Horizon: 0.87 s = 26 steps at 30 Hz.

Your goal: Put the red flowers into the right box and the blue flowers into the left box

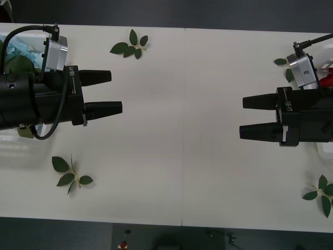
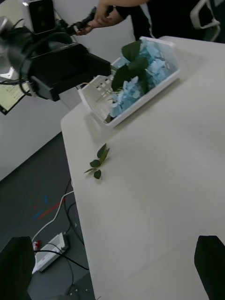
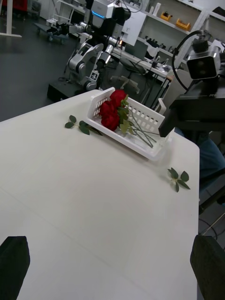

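Pale-blue flowers point(image 2: 143, 70) with big green leaves lie in the left box point(image 2: 101, 96), a white basket at the table's far left; a corner of them point(image 1: 18, 44) shows behind my left arm. Red roses point(image 3: 111, 111) lie in the right box point(image 3: 150, 150), a white basket at the table's far right, and a bit of red point(image 1: 327, 79) peeks past my right arm. My left gripper point(image 1: 116, 92) hovers open over the table just inboard of the left box, empty. Facing it, my right gripper point(image 1: 242, 116) is also open and empty, just inboard of the right box.
Loose green leaf sprigs lie on the white table: one at the back left point(image 1: 131, 46), one at the front left point(image 1: 70, 174), one at the front right point(image 1: 321, 192) and one by the right box point(image 1: 283, 67). The tabletop between the grippers is bare.
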Tool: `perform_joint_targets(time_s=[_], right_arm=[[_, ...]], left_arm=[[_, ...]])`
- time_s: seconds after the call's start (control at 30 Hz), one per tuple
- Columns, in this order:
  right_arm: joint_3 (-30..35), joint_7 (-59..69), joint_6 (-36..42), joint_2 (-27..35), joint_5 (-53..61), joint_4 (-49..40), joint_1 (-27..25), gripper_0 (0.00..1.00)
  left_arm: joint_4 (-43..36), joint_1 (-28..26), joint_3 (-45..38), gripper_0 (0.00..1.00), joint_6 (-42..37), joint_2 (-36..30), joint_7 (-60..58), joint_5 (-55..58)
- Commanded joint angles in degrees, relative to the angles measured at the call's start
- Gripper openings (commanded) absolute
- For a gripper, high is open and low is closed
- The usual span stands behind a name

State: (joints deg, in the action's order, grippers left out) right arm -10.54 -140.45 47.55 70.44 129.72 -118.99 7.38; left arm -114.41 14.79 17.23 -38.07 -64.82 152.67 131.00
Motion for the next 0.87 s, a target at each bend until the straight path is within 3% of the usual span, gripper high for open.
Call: perform_joint_targets(time_s=[0.03, 0.87], right_arm=[[0.17, -5.62, 0.18, -1.71, 2.55, -3.36, 1.06, 1.00], [0.08, -11.07, 0.44, -4.09, 8.27, -8.01, 1.23, 1.00]], left_arm=[[-0.46, 0.68, 0.26, 1.00, -0.25, -0.57, -0.88, 0.22], [-0.46, 0.68, 0.26, 1.00, -0.25, -0.57, -0.88, 0.22]])
